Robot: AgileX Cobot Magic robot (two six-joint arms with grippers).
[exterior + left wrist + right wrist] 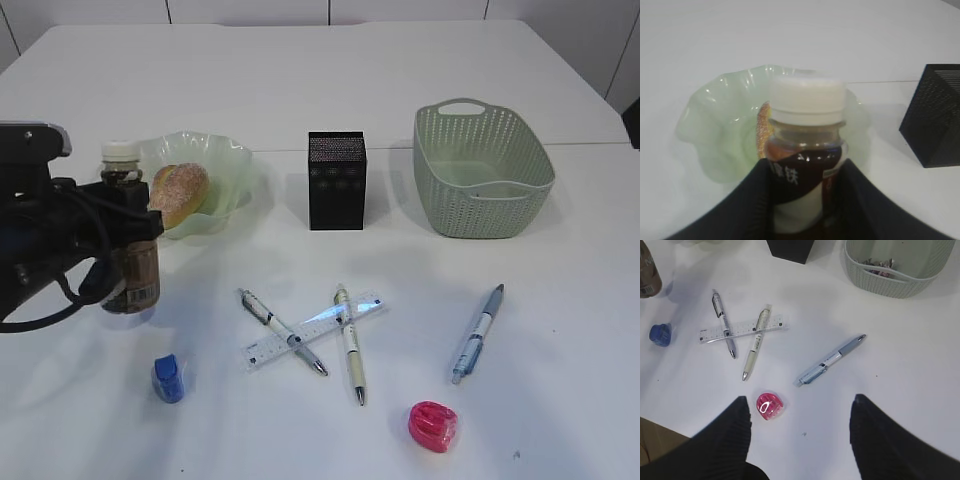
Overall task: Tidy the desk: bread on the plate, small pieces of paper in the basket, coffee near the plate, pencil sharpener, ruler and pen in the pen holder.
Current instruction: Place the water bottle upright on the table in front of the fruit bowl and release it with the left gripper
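- Left wrist view: left gripper (802, 200) is clamped on the coffee bottle (805, 165), just before the plate (710, 125).
- Lower it upright, then release.
- Right gripper (800, 440) hangs spread, empty, above the pens.

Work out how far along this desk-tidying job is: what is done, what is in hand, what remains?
Done: bread lies on the plate; paper scraps sit in the basket. In hand: the left gripper grips the coffee bottle beside the plate. Left: three pens, ruler and two sharpeners remain outside the pen holder; right gripper hovers open.
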